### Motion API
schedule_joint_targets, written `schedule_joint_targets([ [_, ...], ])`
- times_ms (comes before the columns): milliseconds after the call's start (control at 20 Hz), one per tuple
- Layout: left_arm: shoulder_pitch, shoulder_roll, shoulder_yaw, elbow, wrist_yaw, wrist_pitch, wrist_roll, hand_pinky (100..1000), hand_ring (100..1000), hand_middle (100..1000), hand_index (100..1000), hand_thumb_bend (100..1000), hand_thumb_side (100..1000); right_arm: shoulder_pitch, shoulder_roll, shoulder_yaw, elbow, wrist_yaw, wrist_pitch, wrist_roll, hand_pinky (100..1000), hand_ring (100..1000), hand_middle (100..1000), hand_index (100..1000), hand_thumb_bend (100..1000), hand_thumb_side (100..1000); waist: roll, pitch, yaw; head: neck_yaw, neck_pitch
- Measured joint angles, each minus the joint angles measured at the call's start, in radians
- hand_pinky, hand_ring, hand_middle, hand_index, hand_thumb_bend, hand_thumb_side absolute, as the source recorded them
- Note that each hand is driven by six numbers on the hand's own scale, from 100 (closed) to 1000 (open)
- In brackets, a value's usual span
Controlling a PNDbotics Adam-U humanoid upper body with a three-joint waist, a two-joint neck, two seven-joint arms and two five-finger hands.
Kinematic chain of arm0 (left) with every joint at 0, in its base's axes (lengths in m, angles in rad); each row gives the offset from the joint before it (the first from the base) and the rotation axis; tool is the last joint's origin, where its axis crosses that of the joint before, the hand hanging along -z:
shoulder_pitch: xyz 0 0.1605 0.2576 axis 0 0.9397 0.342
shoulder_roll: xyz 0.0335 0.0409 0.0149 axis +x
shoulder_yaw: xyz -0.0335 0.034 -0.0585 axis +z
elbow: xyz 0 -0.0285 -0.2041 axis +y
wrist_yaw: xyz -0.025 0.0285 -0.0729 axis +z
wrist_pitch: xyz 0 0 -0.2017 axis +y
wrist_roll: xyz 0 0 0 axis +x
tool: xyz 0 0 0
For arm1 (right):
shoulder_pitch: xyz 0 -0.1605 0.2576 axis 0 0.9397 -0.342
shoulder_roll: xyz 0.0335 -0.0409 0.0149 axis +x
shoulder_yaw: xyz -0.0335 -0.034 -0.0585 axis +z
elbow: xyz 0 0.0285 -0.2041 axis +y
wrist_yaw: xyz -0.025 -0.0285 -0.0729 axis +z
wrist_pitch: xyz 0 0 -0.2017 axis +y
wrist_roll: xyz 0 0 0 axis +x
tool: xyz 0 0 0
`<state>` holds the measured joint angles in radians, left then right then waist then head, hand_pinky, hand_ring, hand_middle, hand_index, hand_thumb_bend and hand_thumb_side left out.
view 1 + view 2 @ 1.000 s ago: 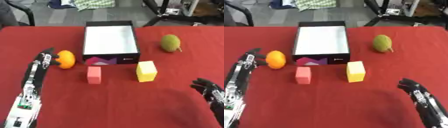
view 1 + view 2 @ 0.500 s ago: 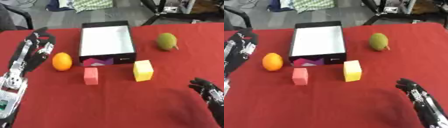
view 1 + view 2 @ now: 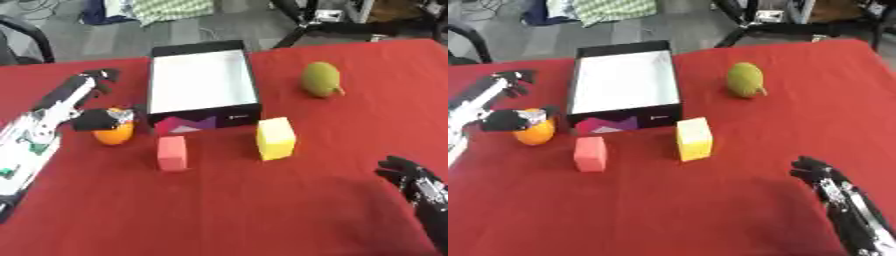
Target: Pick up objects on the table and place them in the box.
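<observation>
The black box [image 3: 248, 75] with a white inside stands open at the middle back of the red table. An orange [image 3: 114, 135] lies left of the box's front corner. My left hand [image 3: 87, 100] reaches in from the lower left. Its dark thumb [image 3: 98, 120] lies across the top of the orange, and its fingers [image 3: 98, 79] stretch straight past it toward the back. A pink block [image 3: 171, 153] and a yellow block [image 3: 276, 138] stand in front of the box. A green fruit [image 3: 320, 79] lies to the right. My right hand [image 3: 819, 170] rests open at the lower right, holding nothing.
The red table [image 3: 262, 210] has bare cloth across its front half. Beyond its far edge are a grey floor, a dark chair [image 3: 26, 35] at the left, cloth and metal stands.
My left hand has moved sideways over to the orange, and its thumb now rests on the fruit. The view has shifted a little. The right hand stays where it was.
</observation>
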<state>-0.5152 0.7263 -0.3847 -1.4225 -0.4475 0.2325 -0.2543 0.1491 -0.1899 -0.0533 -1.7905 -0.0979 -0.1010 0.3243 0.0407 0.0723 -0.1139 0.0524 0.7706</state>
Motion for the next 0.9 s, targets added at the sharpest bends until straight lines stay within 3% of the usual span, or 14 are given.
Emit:
schedule_joint_targets([
  [150, -0.037, 0.031, -0.052, 0.079, -0.049, -0.028, -0.049, 795, 779, 805, 941, 444, 450, 0.0, 0.0, 0.004, 0.0, -0.001, 0.001, 0.003, 1000, 850, 803, 863, 100, 795, 0.0, 0.0, -0.001, 0.0, 0.0],
  [350, -0.073, 0.024, -0.057, 0.188, -0.116, -0.085, -0.116, 792, 771, 793, 932, 416, 416, 0.0, 0.001, 0.004, 0.0, -0.004, 0.002, 0.004, 1000, 850, 803, 863, 100, 796, 0.0, 0.0, 0.002, -0.002, 0.0],
  [750, -0.13, -0.033, 0.013, 0.347, -0.256, -0.222, -0.235, 771, 734, 758, 907, 319, 315, 0.001, 0.001, 0.004, 0.0, -0.004, 0.002, 0.004, 1000, 850, 803, 863, 100, 797, -0.002, 0.0, 0.01, -0.008, 0.0],
  [900, -0.131, -0.051, 0.046, 0.373, -0.309, -0.264, -0.23, 745, 664, 682, 847, 222, 206, 0.001, 0.001, 0.004, 0.0, -0.004, 0.002, 0.004, 1000, 850, 803, 863, 100, 798, -0.003, 0.0, 0.01, -0.01, 0.0],
])
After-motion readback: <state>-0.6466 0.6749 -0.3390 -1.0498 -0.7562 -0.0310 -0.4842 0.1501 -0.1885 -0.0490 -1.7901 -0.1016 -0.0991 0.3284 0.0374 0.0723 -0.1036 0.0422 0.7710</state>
